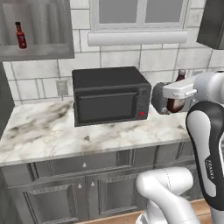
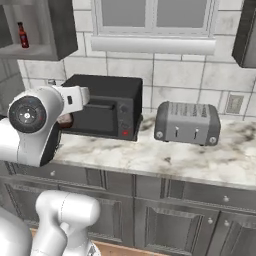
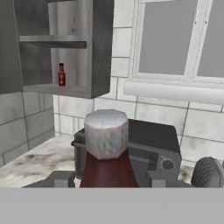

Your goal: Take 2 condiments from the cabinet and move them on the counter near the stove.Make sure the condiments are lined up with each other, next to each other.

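The two-finger gripper (image 3: 109, 181) is clamping the squat dark red-brown bottle (image 3: 107, 168) by its bulbous body, carrying it in the air short of the white marble counter (image 1: 39, 131) front edge; looking rigid, light, likely slick, best gripped mid-body.

Veined marble-look counter (image 1: 39, 127) – smooth; matt black toaster oven (image 1: 109, 94); brushed silver metal toaster (image 2: 187, 122); grey wood-grain cabinet (image 3: 94, 48); rough pale cap (image 3: 106, 133) – dark red-brown bottle (image 3: 107, 173).
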Tool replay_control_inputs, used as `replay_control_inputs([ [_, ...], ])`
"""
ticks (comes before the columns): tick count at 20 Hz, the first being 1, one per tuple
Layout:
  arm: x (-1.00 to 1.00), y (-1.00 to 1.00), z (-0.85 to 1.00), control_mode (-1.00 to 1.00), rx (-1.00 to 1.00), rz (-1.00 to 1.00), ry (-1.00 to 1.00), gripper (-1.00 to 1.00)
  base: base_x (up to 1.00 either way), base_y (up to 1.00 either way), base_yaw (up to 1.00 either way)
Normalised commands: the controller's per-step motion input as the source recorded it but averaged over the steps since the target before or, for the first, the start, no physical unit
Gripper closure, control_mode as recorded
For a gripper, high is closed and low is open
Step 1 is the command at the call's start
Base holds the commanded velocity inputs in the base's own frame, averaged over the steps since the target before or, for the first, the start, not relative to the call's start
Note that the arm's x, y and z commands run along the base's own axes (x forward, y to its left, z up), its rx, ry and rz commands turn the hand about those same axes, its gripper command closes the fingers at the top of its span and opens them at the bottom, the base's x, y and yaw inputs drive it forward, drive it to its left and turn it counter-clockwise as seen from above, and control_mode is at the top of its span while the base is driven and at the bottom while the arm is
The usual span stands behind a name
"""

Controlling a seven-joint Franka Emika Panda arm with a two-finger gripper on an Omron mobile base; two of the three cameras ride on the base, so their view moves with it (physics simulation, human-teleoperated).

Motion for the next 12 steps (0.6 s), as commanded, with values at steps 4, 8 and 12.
replay_control_inputs([
  [4,0.00,0.00,0.00,1.00,0.00,0.00,0.00,1.00,-0.16,-1.00,0.00],
  [8,0.00,0.00,0.00,1.00,0.00,0.00,0.00,1.00,-0.13,-1.00,0.00],
  [12,0.00,0.00,0.00,1.00,0.00,0.00,0.00,1.00,-0.06,-1.00,0.00],
])
